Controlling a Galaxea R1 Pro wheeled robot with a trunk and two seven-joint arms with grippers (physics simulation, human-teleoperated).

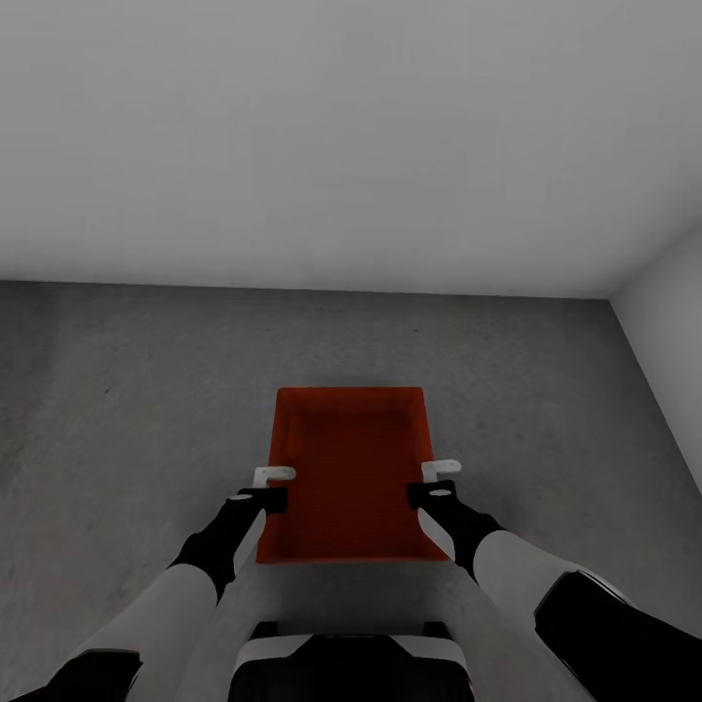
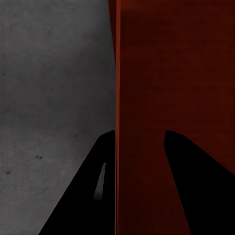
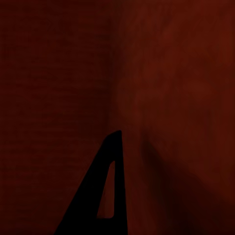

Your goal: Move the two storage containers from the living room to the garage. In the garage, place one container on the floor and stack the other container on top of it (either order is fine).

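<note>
One orange-red storage container sits low over the dark grey concrete floor, open side up and just ahead of my base; whether it touches the floor I cannot tell. My left gripper is shut on its left wall. In the left wrist view the two dark fingers straddle that wall of the container, one outside over the floor, one inside. My right gripper is shut on the right wall. The right wrist view shows one finger against the red container, and the wall hides the other.
A plain white-grey wall runs across ahead, meeting the floor a short way beyond the container. A second wall closes the right side, forming a corner. Bare concrete stretches to the left of the container.
</note>
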